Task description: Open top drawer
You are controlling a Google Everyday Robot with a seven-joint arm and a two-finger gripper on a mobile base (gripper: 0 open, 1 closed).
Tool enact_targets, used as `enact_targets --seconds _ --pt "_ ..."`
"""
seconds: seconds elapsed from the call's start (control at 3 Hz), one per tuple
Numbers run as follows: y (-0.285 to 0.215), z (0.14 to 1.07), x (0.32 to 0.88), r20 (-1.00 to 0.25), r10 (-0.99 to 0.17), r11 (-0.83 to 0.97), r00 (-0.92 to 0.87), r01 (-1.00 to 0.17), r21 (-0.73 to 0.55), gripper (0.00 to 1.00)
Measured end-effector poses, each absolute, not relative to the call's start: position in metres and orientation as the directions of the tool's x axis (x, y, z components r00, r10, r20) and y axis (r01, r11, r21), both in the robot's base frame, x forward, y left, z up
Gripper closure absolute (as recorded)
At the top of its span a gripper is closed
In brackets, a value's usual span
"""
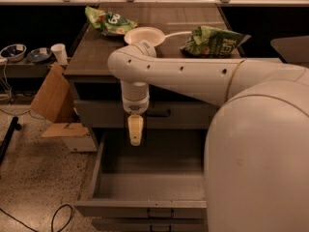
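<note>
**Top drawer partly open; gripper hanging beside its handle**

The wide grey metal top drawer [99, 115] is sitting just under the bench's edge. Its flat front is standing out from the cabinet, with a dark gap above it, so it is reading as partly open. Its small dark bar handle [159, 113] is showing at the centre, with nothing on it.

The pale yellow-tipped gripper [136, 138] is pointing straight down in front of that drawer, just left of the handle and apart from it. Its tip is dipping below the drawer's lower edge. The jaws are showing as one narrow piece, so I cannot tell how far open they are; nothing is showing in their hold.

Below, the deeper grey lower drawer [120, 208] is standing pulled well out, with its bare floor showing.

The white arm [193, 76] is reaching in from the right, across the front of the dark wooden bench [96, 57]. The bench is carrying two green crisp bags [215, 40] and a white round plate [144, 35].

Judging by this, the task is hardly begun. The drawer's front is waiting to be gripped, which is calling for the jaws to close where they are, and then the pull outward.
</note>
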State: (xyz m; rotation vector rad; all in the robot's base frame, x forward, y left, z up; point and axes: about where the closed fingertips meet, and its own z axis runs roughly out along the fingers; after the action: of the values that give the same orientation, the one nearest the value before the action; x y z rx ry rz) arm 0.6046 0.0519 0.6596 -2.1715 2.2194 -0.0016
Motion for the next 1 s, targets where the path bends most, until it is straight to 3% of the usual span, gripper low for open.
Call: enact_targets --seconds 0.33,1.0 --pt "0.054 0.6576 0.6027 -0.03 -0.999 0.023 -0.022 -1.0 -0.005 0.13" --pt "0.0524 0.6652 0.5982 -0.042 -0.999 0.025 -0.025 -1.0 0.016 0.56"
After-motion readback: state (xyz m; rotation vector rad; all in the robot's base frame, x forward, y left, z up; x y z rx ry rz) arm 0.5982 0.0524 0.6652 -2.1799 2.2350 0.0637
